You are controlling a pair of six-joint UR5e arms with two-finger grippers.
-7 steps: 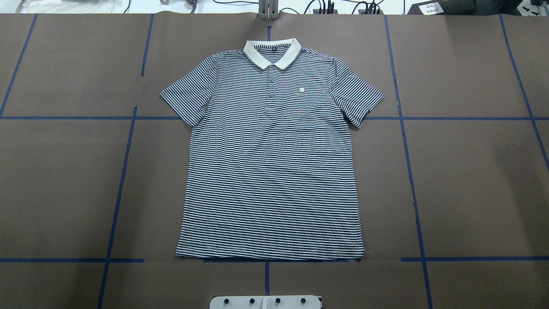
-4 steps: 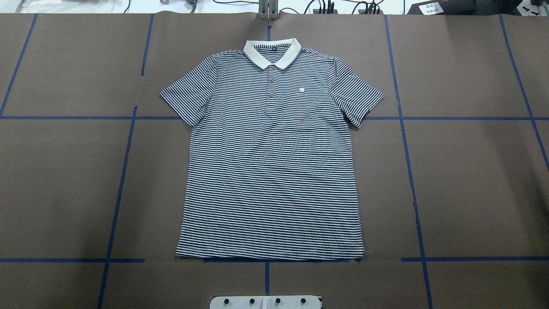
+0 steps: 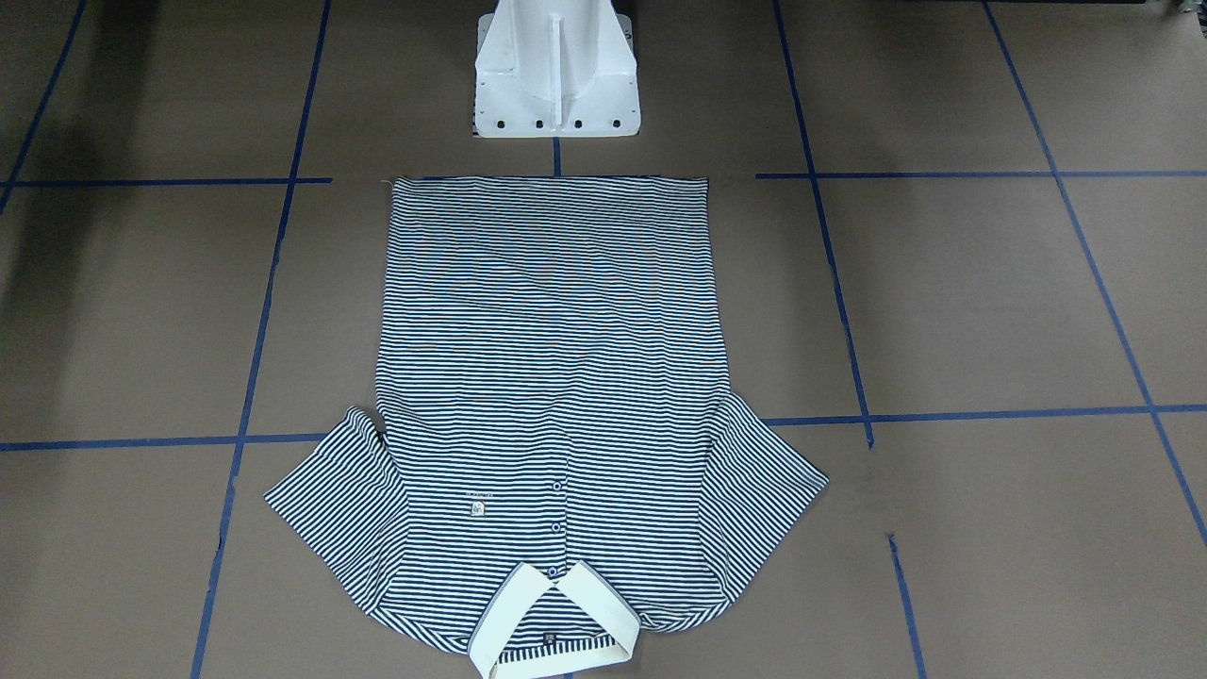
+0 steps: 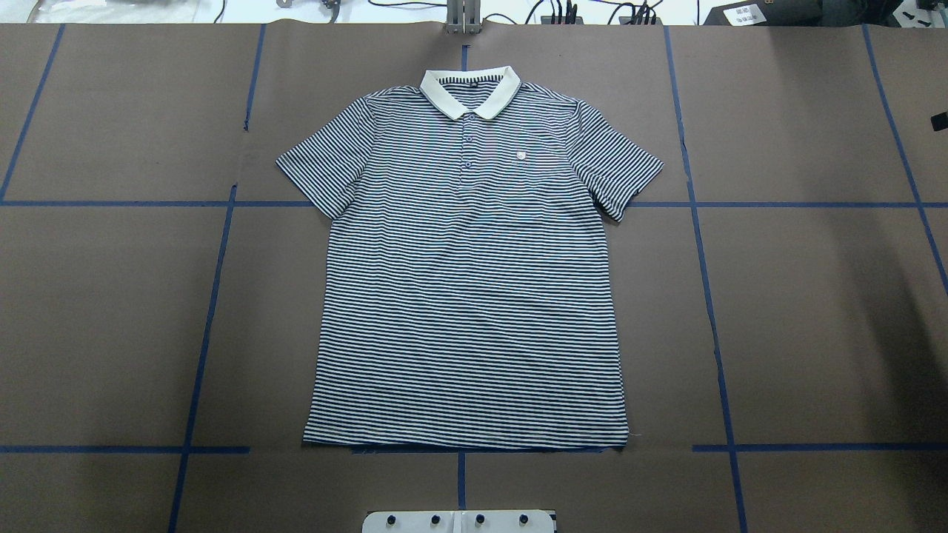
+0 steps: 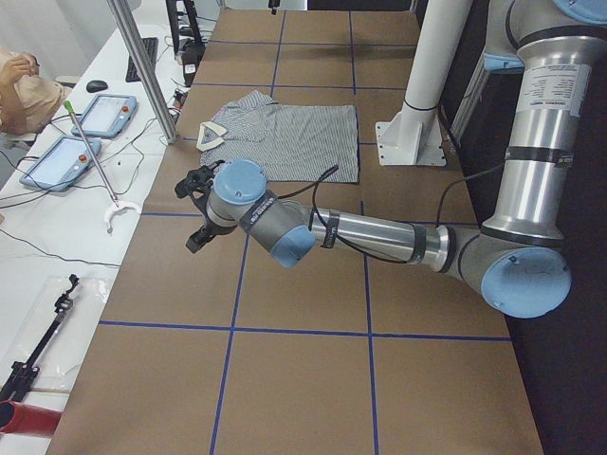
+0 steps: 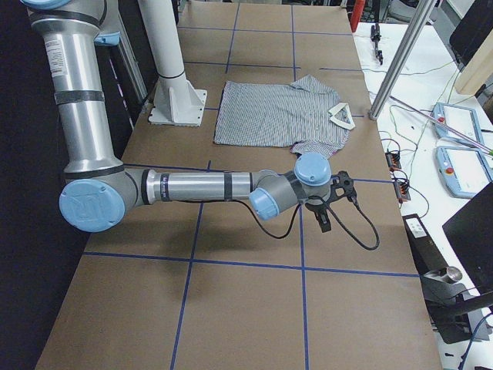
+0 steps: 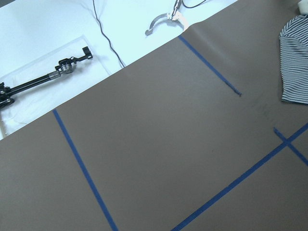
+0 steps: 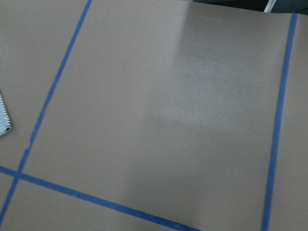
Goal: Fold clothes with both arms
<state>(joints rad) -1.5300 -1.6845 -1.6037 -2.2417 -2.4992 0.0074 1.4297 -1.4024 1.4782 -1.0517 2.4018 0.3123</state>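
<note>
Table (image 4: 815, 296): brown paper with a blue tape grid (image 4: 209, 311).

Left arm (image 5: 379, 232): stretched out high over the table on the robot's left side, well apart from the shirt. Nothing but paper and tape under it.

Right arm (image 6: 192, 186): same pose mirrored on the robot's right side, well above bare paper and also well clear of the shirt.

Shirt (image 4: 466, 296): mid-table, flat and face up, not folded yet. The hem is on the near side, just in front of the white pedestal (image 3: 554, 66), and the neck points to the far edge. Both sleeves are spread out to the sides. Nothing touches it.

Left gripper (image 5: 192, 210): above the table, off the shirt's left sleeve, with nothing in it that I can see. Clenched or released: cannot tell, since it shows only from the side.

Right gripper (image 6: 335, 204): above the table off the right sleeve, touching no cloth. Claw state: cannot tell either.

Collar (image 4: 503, 92): cream and lying flat. The buttons (image 4: 467, 138) run down the placket below it, with the small logo (image 4: 521, 156) just beside them on the chest.
</note>
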